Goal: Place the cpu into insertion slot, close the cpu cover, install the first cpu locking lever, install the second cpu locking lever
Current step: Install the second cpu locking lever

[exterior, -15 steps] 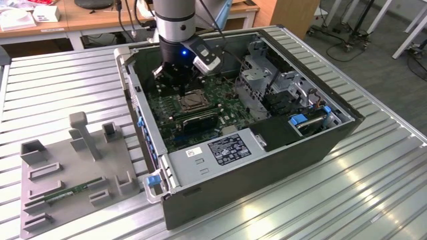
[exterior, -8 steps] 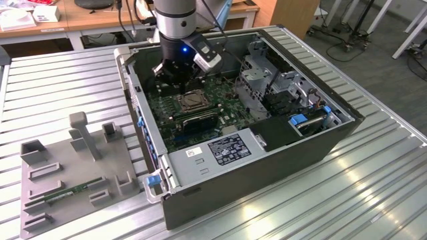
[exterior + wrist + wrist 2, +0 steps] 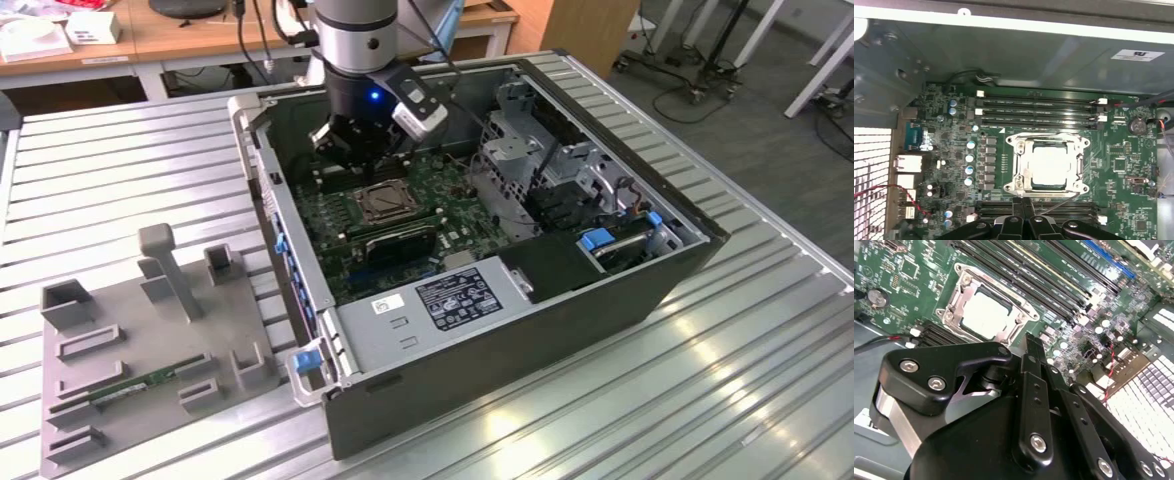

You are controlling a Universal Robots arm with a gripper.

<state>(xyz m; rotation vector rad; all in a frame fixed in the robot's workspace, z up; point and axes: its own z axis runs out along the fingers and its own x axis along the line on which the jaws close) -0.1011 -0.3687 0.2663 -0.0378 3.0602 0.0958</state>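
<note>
The cpu (image 3: 1053, 165) lies flat in the insertion slot (image 3: 383, 204) on the green motherboard, its pale metal top also in the second wrist view (image 3: 986, 315). The silvery cpu cover (image 3: 1023, 150) lies down around the chip, framing it (image 3: 1024, 316). My gripper (image 3: 1023, 209) hangs inside the case just beside the socket's edge, fingers pressed together with nothing seen between them (image 3: 1034, 347). In the exterior view the gripper (image 3: 355, 152) sits just behind the socket. A thin metal lever rod (image 3: 1059, 202) slants from the fingertips along the socket's near side.
The open computer case (image 3: 534, 330) walls in the board. Long black memory slots (image 3: 1039, 112) flank the socket. A power supply (image 3: 447, 295) and drive cage (image 3: 521, 150) crowd the exterior view's right. A grey fixture plate (image 3: 134, 340) with a green memory stick (image 3: 134, 386) lies outside.
</note>
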